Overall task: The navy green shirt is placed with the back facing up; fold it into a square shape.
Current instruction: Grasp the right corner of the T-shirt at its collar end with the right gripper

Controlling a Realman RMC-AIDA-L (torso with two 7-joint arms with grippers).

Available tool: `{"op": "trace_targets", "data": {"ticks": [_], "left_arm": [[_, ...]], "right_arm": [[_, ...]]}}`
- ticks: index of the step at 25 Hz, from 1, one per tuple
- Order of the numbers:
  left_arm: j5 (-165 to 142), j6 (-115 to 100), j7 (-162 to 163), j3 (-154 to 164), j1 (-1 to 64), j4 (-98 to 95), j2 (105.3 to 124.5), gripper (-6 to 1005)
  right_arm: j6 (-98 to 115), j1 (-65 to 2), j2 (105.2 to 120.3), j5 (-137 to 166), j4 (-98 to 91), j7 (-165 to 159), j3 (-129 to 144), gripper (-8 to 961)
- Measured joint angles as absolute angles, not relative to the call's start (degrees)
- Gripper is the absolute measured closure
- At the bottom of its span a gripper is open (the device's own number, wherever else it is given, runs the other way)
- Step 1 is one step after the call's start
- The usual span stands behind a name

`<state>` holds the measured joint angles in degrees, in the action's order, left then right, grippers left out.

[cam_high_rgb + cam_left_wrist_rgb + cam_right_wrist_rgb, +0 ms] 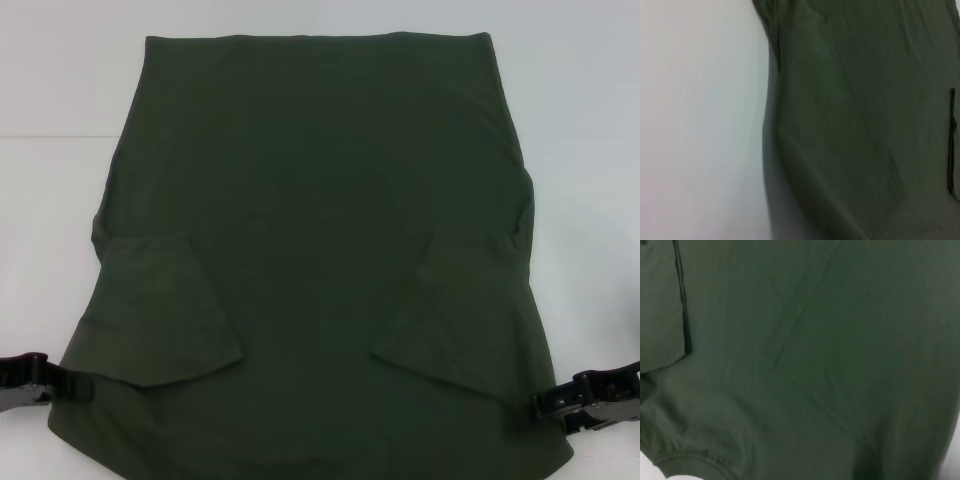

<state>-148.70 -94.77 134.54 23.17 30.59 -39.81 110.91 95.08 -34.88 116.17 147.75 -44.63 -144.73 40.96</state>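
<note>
1. The left gripper sits low at the left edge of the head view, its black tip touching the near left side edge of the navy green shirt. Whether its fingers are parted, pressed together or pinching cloth cannot be told.
2. The right gripper mirrors it at the near right side edge of the shirt, its black tip against the fabric — its grip likewise cannot be told.
3. The shirt lies flat on the white table, spread between the two grippers, plain dark olive side up, with no lettering showing.
4. Both sleeves are turned inward onto the body of the shirt: the left sleeve and the right sleeve each form an angled flap lying on the cloth.
5. The far edge of the shirt runs straight across the far part of the table; the near edge runs out of the picture.
6. The left wrist view shows the shirt's side edge curving against bare white table — fabric on one side, table on the other.
7. The right wrist view is almost wholly filled with green cloth, with a stitched hem crossing one corner.
</note>
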Motion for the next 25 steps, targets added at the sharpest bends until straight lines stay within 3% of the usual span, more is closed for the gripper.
{"op": "trace_targets", "data": {"ticks": [18,25], "left_arm": [[-147.82,-94.97,134.38,22.65,30.53,-39.82,110.74,963],[-147.82,-95.01,134.3,22.66,30.5,-39.82,110.73,964]], "right_arm": [[94.19,-36.67,116.81,147.76,-42.59,-143.0,40.51,270],[94.12,-36.94,116.63,148.05,-42.36,-143.1,40.76,491]]}}
